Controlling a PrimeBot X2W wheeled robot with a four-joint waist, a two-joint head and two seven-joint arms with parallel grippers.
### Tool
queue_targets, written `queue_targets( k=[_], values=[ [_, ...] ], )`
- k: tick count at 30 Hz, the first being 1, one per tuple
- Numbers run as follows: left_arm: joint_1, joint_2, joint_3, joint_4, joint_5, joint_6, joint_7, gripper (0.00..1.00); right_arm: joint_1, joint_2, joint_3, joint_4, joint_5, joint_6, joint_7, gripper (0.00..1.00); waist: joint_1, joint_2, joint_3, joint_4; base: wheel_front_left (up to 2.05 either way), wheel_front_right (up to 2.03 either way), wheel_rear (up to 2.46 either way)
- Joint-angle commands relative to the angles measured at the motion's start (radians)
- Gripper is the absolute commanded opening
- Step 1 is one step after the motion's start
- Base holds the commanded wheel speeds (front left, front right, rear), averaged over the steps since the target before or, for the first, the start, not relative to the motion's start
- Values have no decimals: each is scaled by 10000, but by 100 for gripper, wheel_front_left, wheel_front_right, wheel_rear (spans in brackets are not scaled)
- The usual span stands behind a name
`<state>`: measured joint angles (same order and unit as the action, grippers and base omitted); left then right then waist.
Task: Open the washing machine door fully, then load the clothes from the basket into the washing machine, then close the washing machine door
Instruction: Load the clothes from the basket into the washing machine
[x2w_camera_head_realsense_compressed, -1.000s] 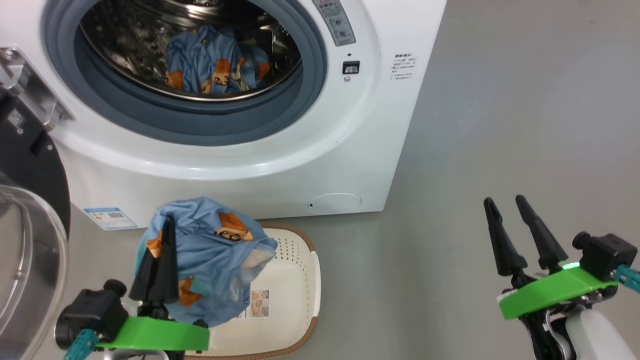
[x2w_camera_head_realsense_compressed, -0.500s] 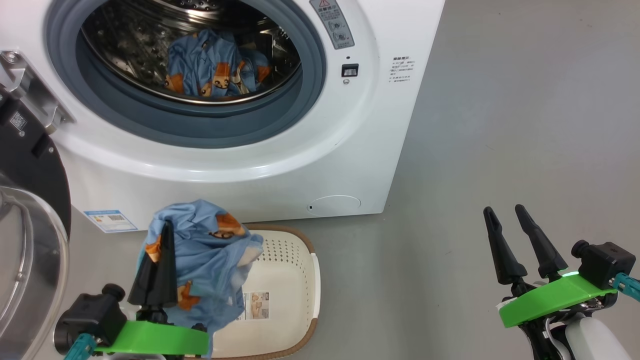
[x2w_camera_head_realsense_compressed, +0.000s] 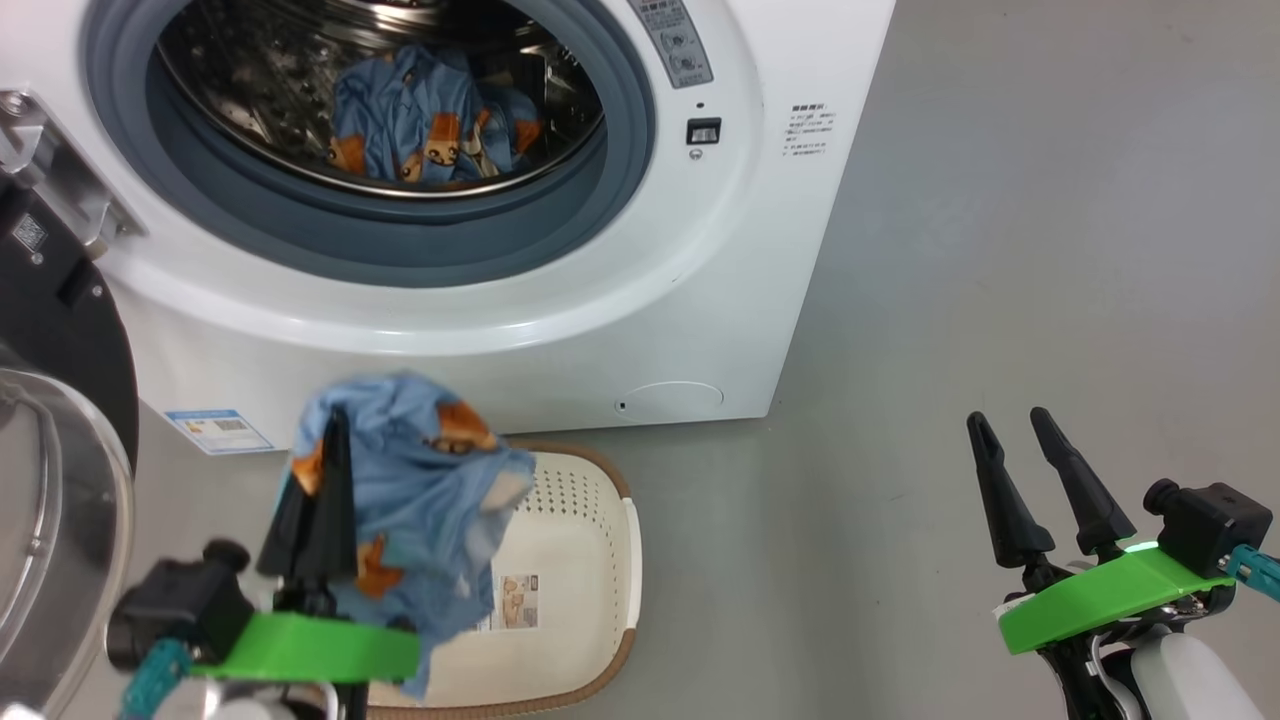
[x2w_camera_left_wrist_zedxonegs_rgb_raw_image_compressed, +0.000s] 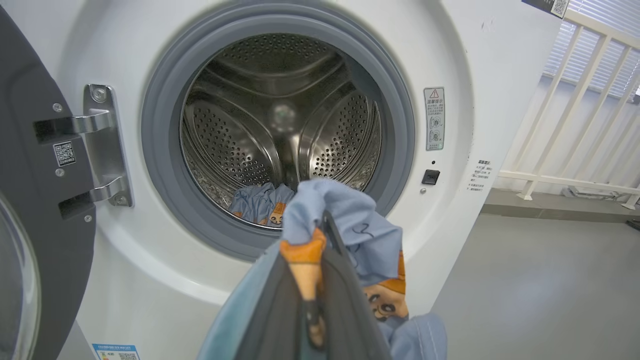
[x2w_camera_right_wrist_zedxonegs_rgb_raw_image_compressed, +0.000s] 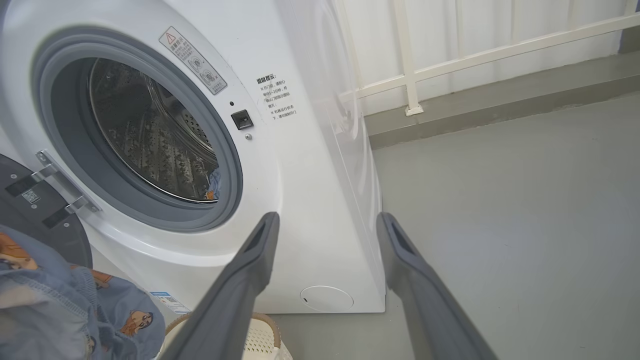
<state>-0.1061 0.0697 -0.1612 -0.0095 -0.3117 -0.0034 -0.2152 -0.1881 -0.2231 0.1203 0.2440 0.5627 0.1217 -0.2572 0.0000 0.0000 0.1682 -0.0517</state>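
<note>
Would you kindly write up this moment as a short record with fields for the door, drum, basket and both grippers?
door: large round black-rimmed glass door, swung open at the left of the white front-loading washing machine
drum: perforated steel drum holds a crumpled light-blue cartoon-print garment
left gripper: shut on hanging light-blue cartoon-print garment
right gripper: open, holding nothing
basket: cream-white perforated plastic basket on the grey floor, visible part bare

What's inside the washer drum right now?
Light-blue printed clothes bunched at the bottom of the drum; elsewhere bare perforated steel. Whatever lies under that pile is covered, and the garment in the left claw hides the drum's front lip in the left wrist view.
</note>
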Motion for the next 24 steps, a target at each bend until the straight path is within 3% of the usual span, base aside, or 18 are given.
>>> queue_targets(
  k=[1,15,24],
  values=[
    [-696,208,273,-294,-58,-34,6,0,-64,-81,219,-258,-65,90,-46,100,0,0,78,-8,0,0,0],
    [-4596,436,382,984,100,-291,-130,0,-427,-137,380,-361,30,90,-46,100,0,0,942,-397,0,0,0],
    [-7310,662,508,3874,86,-383,-54,0,-995,-136,375,-602,155,90,-46,100,0,0,2362,-990,0,0,0]
  ],
)
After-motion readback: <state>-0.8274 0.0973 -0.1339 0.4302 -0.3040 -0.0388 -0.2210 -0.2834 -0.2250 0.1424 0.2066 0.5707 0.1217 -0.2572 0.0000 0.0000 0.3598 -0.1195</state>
